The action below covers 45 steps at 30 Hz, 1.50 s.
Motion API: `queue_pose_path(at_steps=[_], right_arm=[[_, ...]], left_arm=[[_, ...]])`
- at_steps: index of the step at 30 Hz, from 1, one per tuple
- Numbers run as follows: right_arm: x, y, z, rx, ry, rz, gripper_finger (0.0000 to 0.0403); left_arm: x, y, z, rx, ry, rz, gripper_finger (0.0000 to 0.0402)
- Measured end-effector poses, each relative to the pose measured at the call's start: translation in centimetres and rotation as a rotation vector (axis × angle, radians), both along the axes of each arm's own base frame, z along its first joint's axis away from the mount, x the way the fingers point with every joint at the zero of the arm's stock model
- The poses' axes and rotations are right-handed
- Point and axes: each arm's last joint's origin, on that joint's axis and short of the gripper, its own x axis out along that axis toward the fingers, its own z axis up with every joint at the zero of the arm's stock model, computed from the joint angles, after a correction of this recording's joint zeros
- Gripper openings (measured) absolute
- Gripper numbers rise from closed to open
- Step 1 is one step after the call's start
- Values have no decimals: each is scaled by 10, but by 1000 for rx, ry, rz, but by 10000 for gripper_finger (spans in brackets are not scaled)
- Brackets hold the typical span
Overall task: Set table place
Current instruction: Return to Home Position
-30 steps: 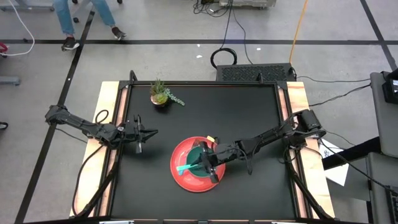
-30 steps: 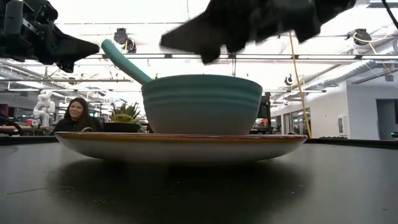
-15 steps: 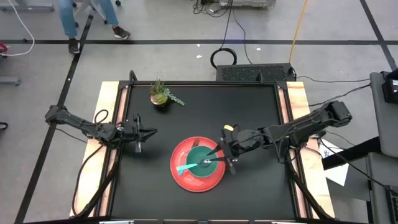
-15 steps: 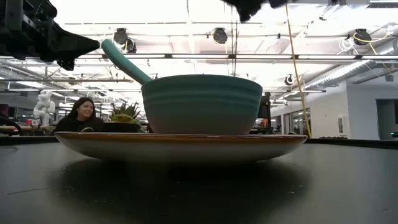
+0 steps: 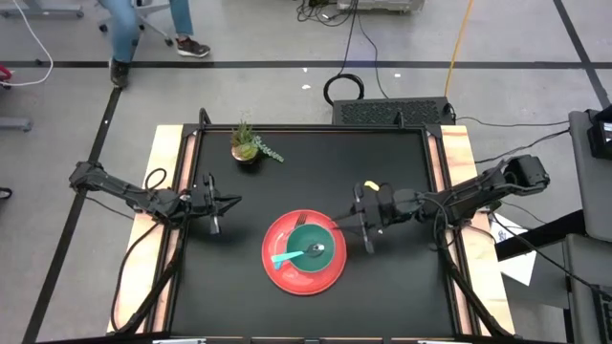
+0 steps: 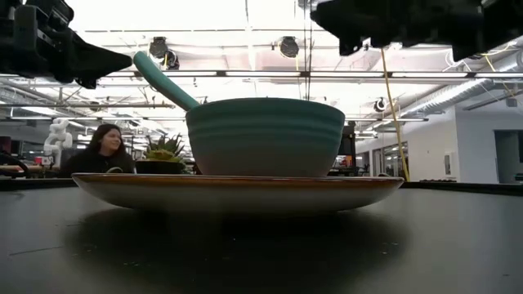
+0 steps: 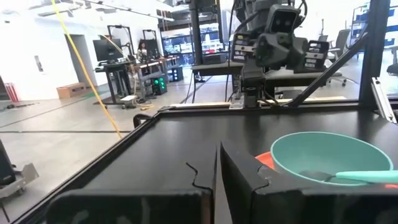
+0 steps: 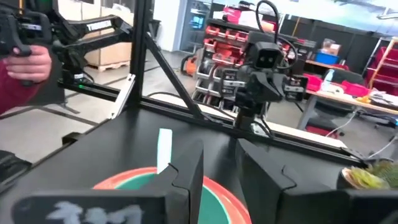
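Right gripper has pulled back right, off the bowl; fingers slightly apart, empty. Spoon lies in bowl, bowl on red plate, mid table. Left gripper closed, waiting left.

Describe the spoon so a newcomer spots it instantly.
On the black table, find the red plate near the middle, with a teal bowl on it. The spoon lies in that bowl, its light-teal handle slanting out over the rim; nothing else is inside the bowl.
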Motion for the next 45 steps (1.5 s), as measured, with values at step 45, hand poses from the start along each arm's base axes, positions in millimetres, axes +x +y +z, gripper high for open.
queue_pose_path(at_steps=[45], right_arm=[[-2, -9, 1, 50, -6, -33, 88]], left_arm=[[-1, 1, 7, -77, -82, 3, 28]])
